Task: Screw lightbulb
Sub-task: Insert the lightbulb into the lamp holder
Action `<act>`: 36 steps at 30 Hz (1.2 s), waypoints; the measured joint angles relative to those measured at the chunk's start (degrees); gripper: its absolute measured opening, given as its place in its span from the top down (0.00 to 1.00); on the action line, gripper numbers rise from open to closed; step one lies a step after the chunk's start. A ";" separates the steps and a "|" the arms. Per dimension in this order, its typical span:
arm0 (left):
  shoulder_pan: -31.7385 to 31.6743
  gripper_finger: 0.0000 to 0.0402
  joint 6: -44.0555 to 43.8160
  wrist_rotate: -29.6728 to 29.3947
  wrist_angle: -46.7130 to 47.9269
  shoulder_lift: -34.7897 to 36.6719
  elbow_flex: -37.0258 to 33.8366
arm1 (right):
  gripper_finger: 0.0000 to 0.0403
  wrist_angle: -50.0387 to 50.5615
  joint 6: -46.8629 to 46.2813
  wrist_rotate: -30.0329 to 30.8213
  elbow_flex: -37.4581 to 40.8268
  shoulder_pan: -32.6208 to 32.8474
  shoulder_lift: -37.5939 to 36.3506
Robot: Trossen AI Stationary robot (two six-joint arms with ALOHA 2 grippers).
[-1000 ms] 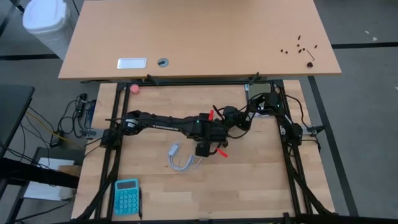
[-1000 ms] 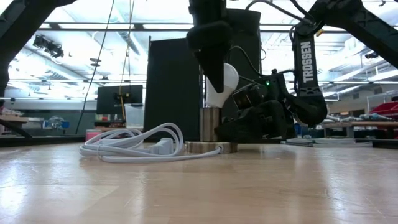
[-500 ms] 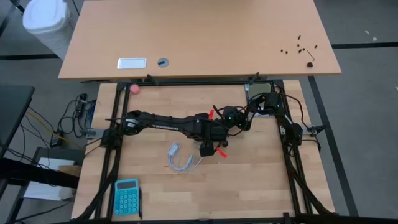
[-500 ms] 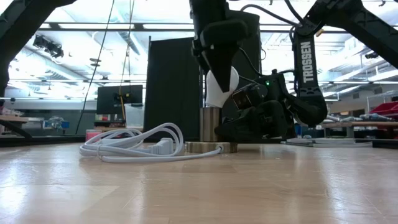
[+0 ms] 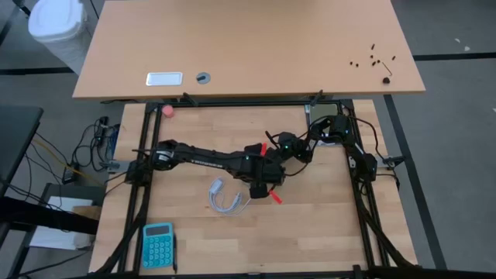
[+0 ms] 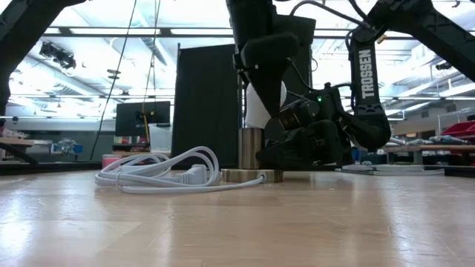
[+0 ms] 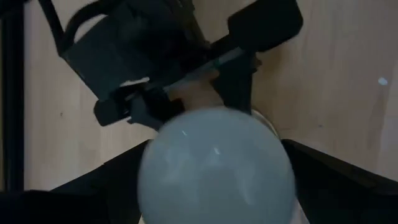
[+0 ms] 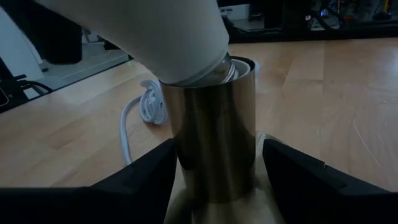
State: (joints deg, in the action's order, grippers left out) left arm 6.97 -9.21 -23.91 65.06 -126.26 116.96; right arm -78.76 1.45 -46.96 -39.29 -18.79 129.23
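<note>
L gripper (image 6: 261, 63): clamped on lightbulb (image 8: 165, 34), tilted, base in socket (image 8: 214, 140) mouth
R gripper (image 8: 214, 186): clamped round socket

Both arms are black, built of chunky jointed segments. The left arm (image 5: 205, 157) carries pale lettering along its long link, too small to read from above. The right arm (image 6: 369, 89) bears "TROSSEN" in white capitals running down one link, and a small green light glows on its housing. Thin black cables loop around the right arm's joints. Red-orange tabs stick out beside the left end effector (image 5: 262, 180). The right end effector (image 8: 214, 163) has two broad, matt black fingers (image 8: 303, 175) with angular edges.
</note>
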 joint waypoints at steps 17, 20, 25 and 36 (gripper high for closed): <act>-0.03 0.22 -2.27 -4.89 1.49 -0.02 -1.89 | 0.38 -0.03 0.04 0.00 0.00 0.00 0.00; -0.03 0.22 -1.94 -5.61 1.72 -0.02 -1.89 | 0.38 -0.03 0.07 0.01 0.00 0.00 0.00; -0.05 0.25 -1.62 -5.58 1.89 -0.02 -1.89 | 0.38 -0.16 0.05 0.52 0.00 -0.01 0.01; -0.04 0.34 -1.44 -4.70 2.52 -0.02 -1.87 | 0.41 -0.39 -0.43 1.09 0.00 0.00 0.07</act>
State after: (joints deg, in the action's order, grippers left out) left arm 6.93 -10.66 -28.61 67.59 -126.28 115.09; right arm -79.15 1.02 -45.87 -39.29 -18.79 129.29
